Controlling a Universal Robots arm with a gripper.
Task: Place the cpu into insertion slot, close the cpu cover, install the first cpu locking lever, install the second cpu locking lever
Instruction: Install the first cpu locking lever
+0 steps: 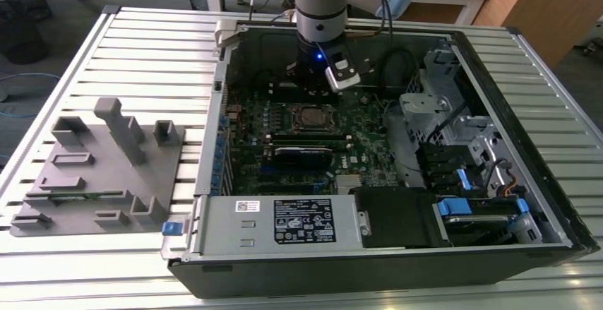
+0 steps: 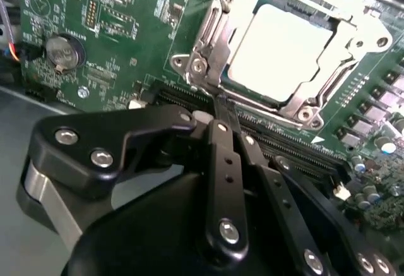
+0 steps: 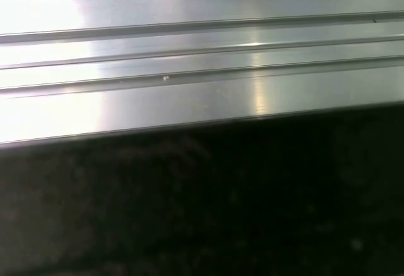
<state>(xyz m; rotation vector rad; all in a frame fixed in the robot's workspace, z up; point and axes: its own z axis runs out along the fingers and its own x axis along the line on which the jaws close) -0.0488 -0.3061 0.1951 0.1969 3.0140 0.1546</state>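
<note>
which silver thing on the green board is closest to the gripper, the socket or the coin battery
The insertion slot with the cpu seated in it; it lies just past the gripper, while the coin battery sits off to one side.

You're looking at the ribbed, silver-grey metal surface (image 3: 202, 55): long parallel ridges, bright glare patches on the slats. Below it a flat, featureless black area (image 3: 202, 206), meeting the metal along one straight, slightly tilted edge.
</note>
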